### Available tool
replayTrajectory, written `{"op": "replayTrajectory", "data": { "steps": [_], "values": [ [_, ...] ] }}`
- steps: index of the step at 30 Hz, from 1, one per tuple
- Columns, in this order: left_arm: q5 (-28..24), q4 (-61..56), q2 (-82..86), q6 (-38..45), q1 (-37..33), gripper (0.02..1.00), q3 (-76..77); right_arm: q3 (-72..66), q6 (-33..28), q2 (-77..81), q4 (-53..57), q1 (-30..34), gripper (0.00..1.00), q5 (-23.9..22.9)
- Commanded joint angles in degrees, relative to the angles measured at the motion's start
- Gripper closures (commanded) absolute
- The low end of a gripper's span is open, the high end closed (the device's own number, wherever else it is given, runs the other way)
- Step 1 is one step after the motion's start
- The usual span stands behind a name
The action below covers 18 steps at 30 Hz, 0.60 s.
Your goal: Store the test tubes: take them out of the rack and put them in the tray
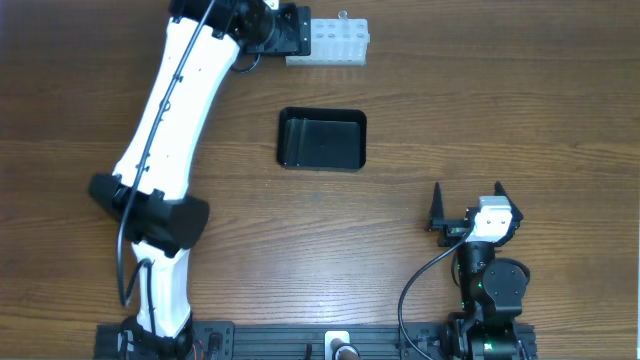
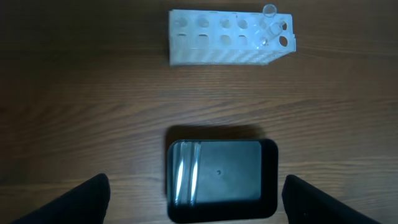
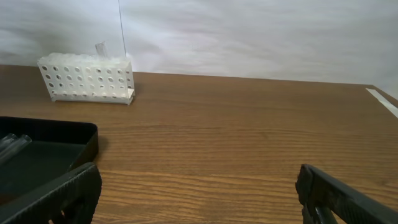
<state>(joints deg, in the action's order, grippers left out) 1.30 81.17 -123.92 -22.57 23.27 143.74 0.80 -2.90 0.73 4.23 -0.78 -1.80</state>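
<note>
Brown wood of the table carries everything. At the left side, the left gripper hangs high near the white rack. Its fingers are spread wide with nothing between them. I judge this height lets it look at both tray and rack before the next pick.

Inside the tray, clear test tubes lie along one side wall; I cannot count them. Beyond the tray, apart from it, stands the white rack. One last tube stands upright in a hole near one end, so the task seems nearly finished.

At the right side, the right gripper sits near its own base, well apart from the tray. Its fingers are released and empty, probably to leave the way free.
</note>
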Motion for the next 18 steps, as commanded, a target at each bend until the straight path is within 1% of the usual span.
{"op": "replayTrajectory", "data": {
  "steps": [1,4,7,8,10,11,14,15,18],
  "values": [
    [3.39,-8.44,13.18,-0.63,-0.04,0.023,-15.82,-0.5,0.5,-0.46,0.02,0.42,0.007,0.48],
    [4.85,-17.73,21.18,-0.61,-0.04,0.02,-29.0,-0.5,0.5,-0.46,0.02,0.42,0.007,0.48],
    [7.78,-25.16,29.81,-0.61,-0.04,0.02,-42.88,-0.5,0.5,-0.46,0.02,0.42,0.009,0.48],
    [7.8,-25.79,32.44,-0.61,-0.04,0.02,-46.69,-0.5,0.5,-0.46,0.02,0.42,0.007,0.48],
    [6.23,-26.49,37.99,-0.66,-0.04,0.023,-53.99,-0.5,0.5,-0.46,0.02,0.42,0.009,0.48],
    [6.05,-29.53,42.53,-0.63,-0.04,0.02,-60.02,-0.5,0.5,-0.46,0.02,0.42,0.009,0.48],
    [5.88,-40.98,51.41,-0.66,-1.44,0.02,-72.61,-0.5,0.5,-0.46,0.02,0.42,0.007,0.48],
    [5.27,-50.27,57.27,-0.66,-3.15,0.02,-81.15,-0.5,0.5,-0.46,0.02,0.42,0.007,0.48],
    [2.95,-63.76,65.92,-0.61,-6.51,0.023,-93.48,-0.5,0.5,-0.46,0.02,0.42,0.007,0.48]
  ]
}}
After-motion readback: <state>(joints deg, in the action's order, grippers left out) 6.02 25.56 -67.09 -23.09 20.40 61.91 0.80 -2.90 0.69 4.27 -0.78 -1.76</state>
